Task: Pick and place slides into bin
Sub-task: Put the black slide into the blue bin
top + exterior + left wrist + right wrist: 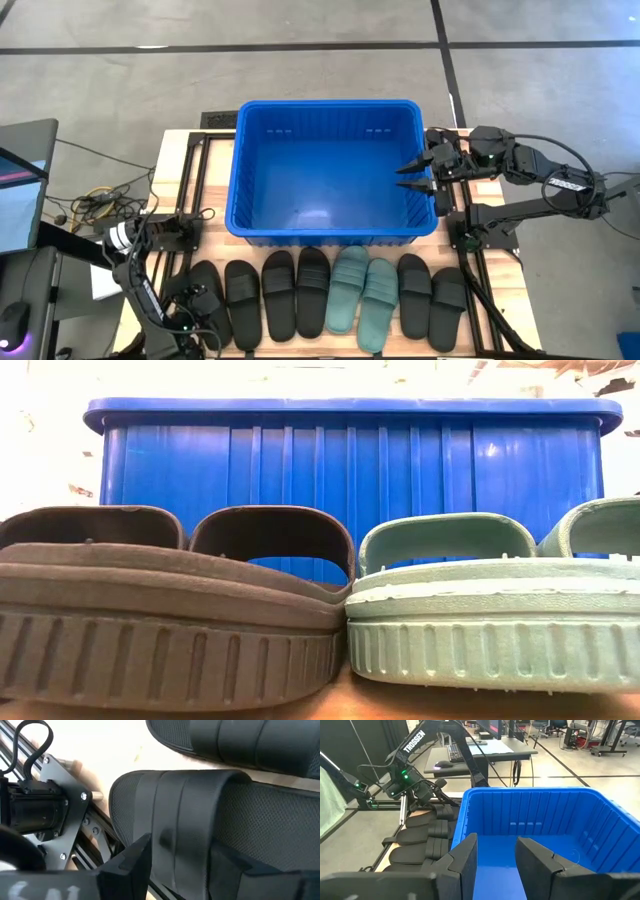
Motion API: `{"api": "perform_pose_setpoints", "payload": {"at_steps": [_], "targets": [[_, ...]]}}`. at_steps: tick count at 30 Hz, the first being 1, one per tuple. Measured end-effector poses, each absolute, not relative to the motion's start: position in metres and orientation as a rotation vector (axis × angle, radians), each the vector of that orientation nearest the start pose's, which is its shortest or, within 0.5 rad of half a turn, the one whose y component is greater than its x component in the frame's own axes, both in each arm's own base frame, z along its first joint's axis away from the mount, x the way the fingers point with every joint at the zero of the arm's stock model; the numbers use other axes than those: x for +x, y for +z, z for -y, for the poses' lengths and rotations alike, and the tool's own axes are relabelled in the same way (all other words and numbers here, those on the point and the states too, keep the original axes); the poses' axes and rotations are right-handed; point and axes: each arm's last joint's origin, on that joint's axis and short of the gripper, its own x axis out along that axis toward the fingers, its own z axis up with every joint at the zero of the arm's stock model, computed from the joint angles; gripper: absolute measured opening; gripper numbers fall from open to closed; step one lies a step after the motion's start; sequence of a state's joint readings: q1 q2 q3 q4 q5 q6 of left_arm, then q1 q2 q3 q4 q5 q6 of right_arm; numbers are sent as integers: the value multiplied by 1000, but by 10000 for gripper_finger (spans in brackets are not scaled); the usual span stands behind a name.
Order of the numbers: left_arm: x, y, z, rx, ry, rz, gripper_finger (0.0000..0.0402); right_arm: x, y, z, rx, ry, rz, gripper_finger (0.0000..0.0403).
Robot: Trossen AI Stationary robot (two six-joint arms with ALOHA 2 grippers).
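Overhead down; low level; wrists close; shared blue bin (330, 170)

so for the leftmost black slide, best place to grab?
Take the leftmost black slide by its wide strap, coming from above. The strap arches clear of the footbed, so one jaw can slip under it. The left gripper is already there, jaws open astride the strap. The neighbouring slide crowds its side.

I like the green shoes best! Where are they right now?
In the high view, the two pale teal-green rubber slides lie side by side in the row of black slides, just in front of the big blue plastic bin.
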State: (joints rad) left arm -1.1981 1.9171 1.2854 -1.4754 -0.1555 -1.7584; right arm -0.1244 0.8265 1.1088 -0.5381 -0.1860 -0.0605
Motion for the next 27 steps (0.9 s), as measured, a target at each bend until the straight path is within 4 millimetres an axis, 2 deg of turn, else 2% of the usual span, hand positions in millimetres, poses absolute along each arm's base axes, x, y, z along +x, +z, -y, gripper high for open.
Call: {"api": "perform_pose_setpoints", "payload": {"at_steps": [3, 7, 9, 17, 27], "targets": [[111, 173, 272, 35, 817, -1388, 121, 152, 399, 14, -22, 69, -251, 120], [111, 173, 271, 41, 820, -1387, 39, 152, 399, 14, -37, 71, -250, 120], [111, 173, 271, 47, 824, -1386, 13, 152, 399, 14, -37, 70, -250, 120], [111, 185, 270, 36, 902, -1352, 5, 152, 399, 14, -39, 71, -250, 120], [118, 210, 288, -62, 797, -1368, 2, 152, 399, 14, -39, 71, -251, 120]]}}
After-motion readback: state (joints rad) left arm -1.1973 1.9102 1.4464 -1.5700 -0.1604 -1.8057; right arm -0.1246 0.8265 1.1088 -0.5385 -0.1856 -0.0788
